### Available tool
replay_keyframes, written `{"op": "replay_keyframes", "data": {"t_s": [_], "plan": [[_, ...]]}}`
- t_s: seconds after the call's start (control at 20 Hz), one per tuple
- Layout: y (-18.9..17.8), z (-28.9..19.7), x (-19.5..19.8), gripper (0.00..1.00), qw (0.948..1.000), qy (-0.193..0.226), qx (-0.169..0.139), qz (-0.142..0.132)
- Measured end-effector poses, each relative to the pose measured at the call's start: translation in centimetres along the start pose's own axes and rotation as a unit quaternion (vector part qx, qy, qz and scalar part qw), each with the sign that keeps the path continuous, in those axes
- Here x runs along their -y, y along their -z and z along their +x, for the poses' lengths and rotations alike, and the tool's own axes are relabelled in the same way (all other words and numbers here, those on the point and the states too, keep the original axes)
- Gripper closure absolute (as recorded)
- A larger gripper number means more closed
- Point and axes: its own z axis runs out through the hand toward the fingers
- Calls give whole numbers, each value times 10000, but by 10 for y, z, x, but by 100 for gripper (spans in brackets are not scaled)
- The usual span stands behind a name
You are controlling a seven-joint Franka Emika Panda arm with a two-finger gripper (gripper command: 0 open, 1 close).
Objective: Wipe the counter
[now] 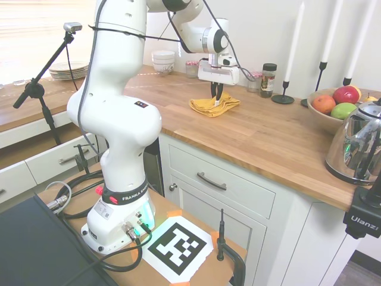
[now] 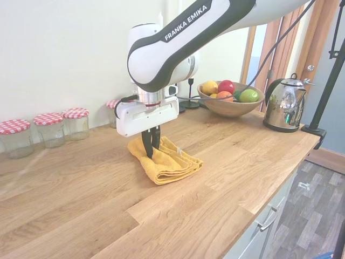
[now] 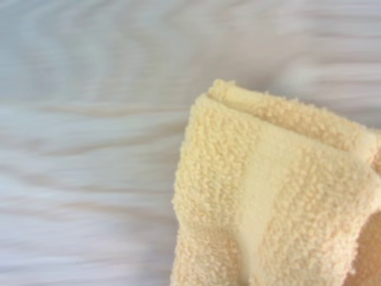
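Note:
The counter (image 1: 268, 137) is a long light-brown wooden top over white cabinets; it fills the second exterior view (image 2: 215, 178) and shows blurred in the wrist view (image 3: 89, 149). On it lies a folded yellow terry cloth (image 1: 208, 107) (image 2: 172, 164) (image 3: 268, 190). My gripper (image 1: 218, 99) (image 2: 151, 147) points straight down into the cloth's back edge. Its dark fingers stand close together, shut on a fold of the cloth. The cloth rests flat on the wood.
Four glass jars with checked lids (image 2: 49, 128) line the wall. A fruit bowl (image 2: 229, 102), a steel kettle (image 2: 284, 102), black candlesticks (image 1: 284, 95) and a spice jar (image 1: 268, 79) stand beyond the cloth. Stacked white bowls (image 1: 163, 61) and plates (image 1: 68, 70) sit at the far corner.

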Motion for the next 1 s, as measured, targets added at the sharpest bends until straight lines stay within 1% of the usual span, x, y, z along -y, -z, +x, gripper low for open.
{"op": "replay_keyframes", "data": {"t_s": [0.45, 1.0], "plan": [[2, -58, 45, 100, 9995, 214, -201, -81], [7, -138, 117, 100, 9970, 567, -427, -315]]}}
